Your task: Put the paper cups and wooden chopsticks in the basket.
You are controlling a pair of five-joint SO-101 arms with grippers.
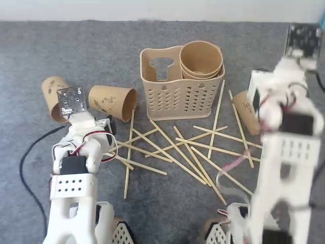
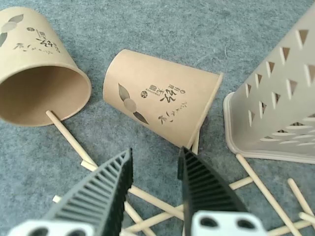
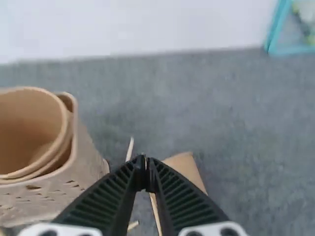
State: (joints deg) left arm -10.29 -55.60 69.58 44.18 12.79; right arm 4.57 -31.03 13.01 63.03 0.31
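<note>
Two paper cups lie on their sides on the grey carpet at the left, one (image 2: 157, 101) just ahead of my open left gripper (image 2: 155, 164), the other (image 2: 39, 73) beside it with a chopstick (image 2: 69, 137) at its mouth. The beige basket (image 1: 177, 94) stands in the middle with stacked cups (image 1: 201, 58) in its right compartment. Wooden chopsticks (image 1: 175, 147) lie scattered in front of it. My right gripper (image 3: 143, 164) is shut and empty, hovering over a third lying cup (image 3: 179, 164) to the right of the basket (image 3: 74, 167).
The basket's left compartment (image 1: 161, 68) holds nothing. Bare carpet (image 1: 91, 46) stretches behind the basket up to a pale wall. A black cable (image 1: 28, 152) runs along the left arm's base. A teal frame (image 3: 290, 24) stands at the far right.
</note>
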